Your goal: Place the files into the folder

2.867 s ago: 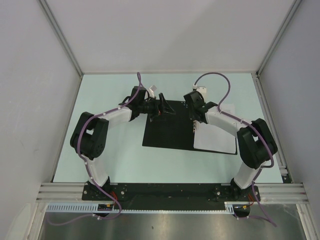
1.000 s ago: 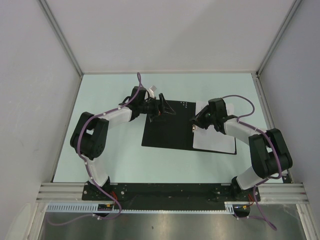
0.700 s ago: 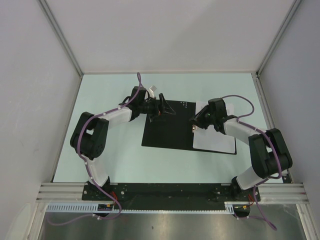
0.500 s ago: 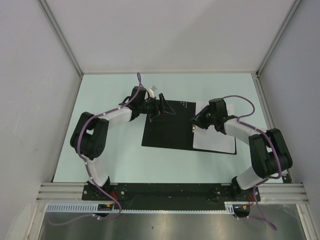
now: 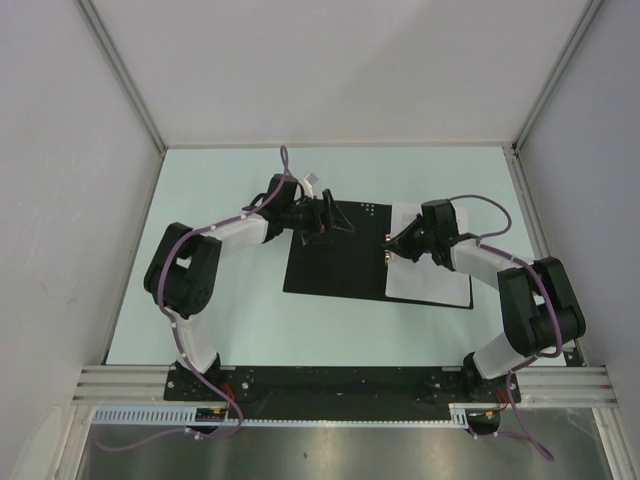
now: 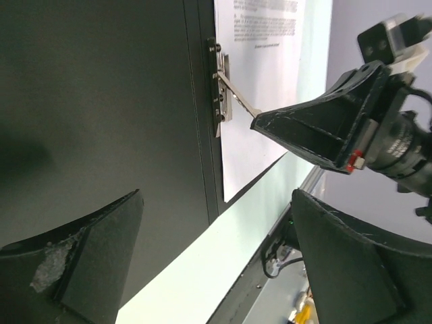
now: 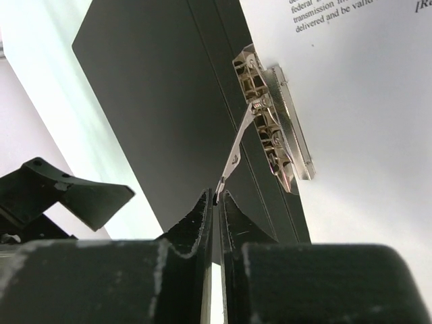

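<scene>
The folder (image 5: pixel 335 260) lies open on the table, black inside up. The files (image 5: pixel 432 272), white sheets with small print, lie on its right half; they also show in the right wrist view (image 7: pixel 364 101). The metal spine clip (image 7: pixel 273 125) sits at the sheets' left edge, its thin lever (image 7: pixel 234 156) lifted. My right gripper (image 5: pixel 392 243) is shut on the lever's tip, as the right wrist view (image 7: pixel 217 197) shows. My left gripper (image 5: pixel 326 222) is open and empty, low over the folder's far left part; its view (image 6: pixel 216 250) shows the clip (image 6: pixel 219 88) and the right gripper (image 6: pixel 314 128).
The pale green table (image 5: pixel 230 300) is walled by grey panels on three sides. An aluminium rail (image 5: pixel 340 380) carries both arm bases at the near edge. Small white dots (image 5: pixel 371 208) mark the folder's far edge.
My right arm has swung out to the right and lowered, and its gripper has closed on the clip's lever. My left gripper has shifted slightly right over the folder.
</scene>
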### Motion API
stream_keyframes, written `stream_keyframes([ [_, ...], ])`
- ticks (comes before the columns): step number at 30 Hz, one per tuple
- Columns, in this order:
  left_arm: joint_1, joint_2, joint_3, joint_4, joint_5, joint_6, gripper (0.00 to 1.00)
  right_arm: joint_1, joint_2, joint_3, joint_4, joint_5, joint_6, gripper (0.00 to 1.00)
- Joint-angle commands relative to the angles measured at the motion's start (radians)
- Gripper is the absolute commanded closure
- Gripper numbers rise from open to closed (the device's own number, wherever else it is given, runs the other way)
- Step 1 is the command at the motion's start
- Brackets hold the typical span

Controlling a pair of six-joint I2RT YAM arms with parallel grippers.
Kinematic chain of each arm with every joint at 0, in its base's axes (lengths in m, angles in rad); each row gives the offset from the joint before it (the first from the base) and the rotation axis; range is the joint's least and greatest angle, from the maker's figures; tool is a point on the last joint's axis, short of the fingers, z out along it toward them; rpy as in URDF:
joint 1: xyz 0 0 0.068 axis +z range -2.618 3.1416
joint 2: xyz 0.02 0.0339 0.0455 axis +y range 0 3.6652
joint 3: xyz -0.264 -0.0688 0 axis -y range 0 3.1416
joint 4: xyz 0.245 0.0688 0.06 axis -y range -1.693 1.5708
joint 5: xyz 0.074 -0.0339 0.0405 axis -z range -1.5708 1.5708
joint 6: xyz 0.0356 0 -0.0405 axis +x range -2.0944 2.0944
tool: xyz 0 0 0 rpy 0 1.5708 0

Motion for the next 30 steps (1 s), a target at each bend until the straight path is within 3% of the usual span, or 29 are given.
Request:
stream_keyframes([
  [1,-0.087,0.046,0.07,-0.034,-0.056,0.044,0.06,-0.023,-0.015,-0.032,0.016,-0.019,-0.038,0.96],
  [11,-0.147,0.123,0.027,0.107,-0.142,-0.102,0.26,-0.086,0.021,-0.126,0.017,-0.078,-0.184,1.0],
  [20,-0.13,0.16,-0.064,0.136,-0.194,-0.157,0.25,-0.127,0.089,-0.218,0.054,-0.073,-0.26,1.0],
  [25,-0.071,0.134,-0.088,0.069,-0.242,-0.08,0.24,-0.101,0.081,-0.243,0.068,-0.027,-0.242,1.0],
  [28,-0.055,0.095,-0.069,0.007,-0.283,-0.022,0.21,-0.09,0.103,-0.304,0.173,-0.091,-0.178,1.0],
  [30,-0.067,0.068,-0.03,-0.043,-0.28,0.015,0.19,-0.069,0.127,-0.334,0.333,-0.176,-0.083,1.0],
])
